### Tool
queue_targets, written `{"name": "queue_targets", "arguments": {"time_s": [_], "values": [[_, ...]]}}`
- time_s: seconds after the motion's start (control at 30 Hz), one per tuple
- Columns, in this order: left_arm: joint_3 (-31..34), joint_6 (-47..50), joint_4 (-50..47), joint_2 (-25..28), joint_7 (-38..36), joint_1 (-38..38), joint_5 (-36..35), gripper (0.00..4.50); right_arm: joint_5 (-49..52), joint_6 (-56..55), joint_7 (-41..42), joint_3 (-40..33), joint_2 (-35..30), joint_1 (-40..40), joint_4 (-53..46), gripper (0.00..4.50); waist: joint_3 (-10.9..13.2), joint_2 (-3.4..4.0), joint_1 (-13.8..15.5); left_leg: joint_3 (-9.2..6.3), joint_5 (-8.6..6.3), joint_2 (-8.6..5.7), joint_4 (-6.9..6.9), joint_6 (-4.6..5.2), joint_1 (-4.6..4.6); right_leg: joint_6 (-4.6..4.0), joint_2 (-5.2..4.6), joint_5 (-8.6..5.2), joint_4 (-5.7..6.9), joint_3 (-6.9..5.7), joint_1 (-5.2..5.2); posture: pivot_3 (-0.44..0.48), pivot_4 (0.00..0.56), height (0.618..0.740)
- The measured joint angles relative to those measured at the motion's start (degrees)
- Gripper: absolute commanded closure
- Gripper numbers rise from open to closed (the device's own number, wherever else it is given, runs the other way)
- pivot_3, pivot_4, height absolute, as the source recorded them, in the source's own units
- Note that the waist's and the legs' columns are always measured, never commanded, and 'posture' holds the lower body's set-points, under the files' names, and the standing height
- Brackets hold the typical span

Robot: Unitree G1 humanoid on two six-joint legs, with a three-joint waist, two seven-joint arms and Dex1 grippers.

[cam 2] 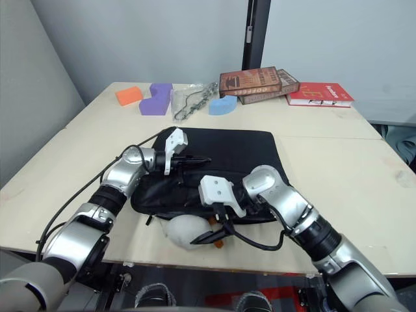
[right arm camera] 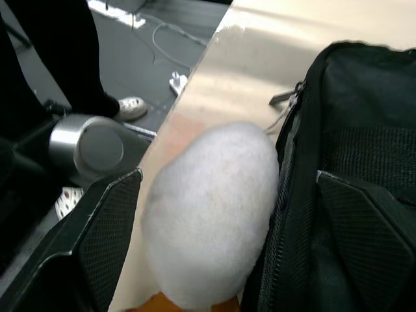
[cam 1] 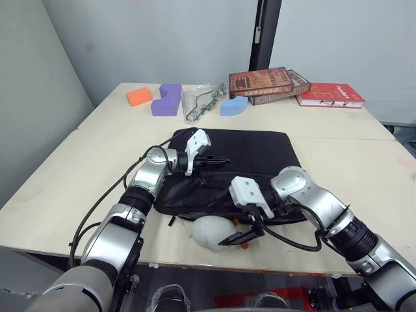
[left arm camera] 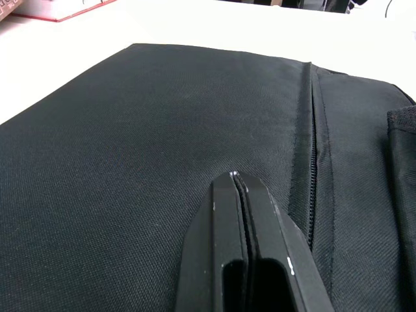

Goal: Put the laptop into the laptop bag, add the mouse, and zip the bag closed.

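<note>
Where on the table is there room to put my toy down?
Bare wood lies right of the big black fabric laptop bag, below the red book, and left of the bag, below the orange foam block. The near edge is crowded by the puffy white lump.

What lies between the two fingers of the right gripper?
A puffy white lump with an orange tip sits between the open fingers of the right gripper, beside the bag. The right wrist view shows this best.

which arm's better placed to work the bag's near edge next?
Right, probably. The right gripper hangs open at the laptop bag's near edge, beside the white lump. The left gripper is shut, over the bag's top, farther back.
</note>
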Motion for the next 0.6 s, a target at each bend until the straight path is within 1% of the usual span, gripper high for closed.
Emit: {"name": "queue_targets", "arguments": {"time_s": [0.27, 0.33, 0.43, 0.6], "values": [[0.6, 1.7, -2.3, -0.1, -0.1, 1.0, 0.2, 4.45, -5.0, -6.8, 1.1, 2.7, 0.7, -0.2, 3.6, 0.0, 0.0, 0.0, 0.0, -0.01, -0.01, 0.0, -0.05, 0.01, -0.06, 0.0, 0.0, 0.0, -0.08, -0.04, -0.04, 0.0, 0.15, 0.734], [0.6, 1.9, -2.8, 0.0, -0.1, 1.3, 0.3, 4.5, -5.9, -7.9, 1.4, 3.0, 0.7, -0.3, 4.0, 0.52, 0.0, 0.0, 0.0, -0.01, -0.01, 0.0, -0.07, 0.01, -0.06, 0.0, 0.0, 0.0, -0.1, -0.04, -0.04, 0.0, 0.15, 0.734], [0.7, 2.2, -3.4, 0.3, 0.0, 1.7, 0.3, 4.5, -6.0, -8.8, 1.9, 3.0, 0.9, -0.3, 5.0, 1.46, 0.0, 0.0, -0.1, -0.02, -0.01, 0.0, -0.07, 0.02, -0.06, 0.0, 0.0, 0.0, -0.1, -0.04, -0.04, 0.0, 0.15, 0.734], [0.7, 2.5, -4.3, 0.5, 0.1, 2.1, 0.8, 4.5, -5.5, -8.7, 2.7, 2.8, 0.8, -0.3, 5.0, 3.25, 0.0, 0.0, -0.1, -0.02, -0.01, 0.0, -0.07, 0.02, -0.06, 0.0, 0.0, 0.0, -0.1, -0.04, -0.03, 0.0, 0.15, 0.734]]}}
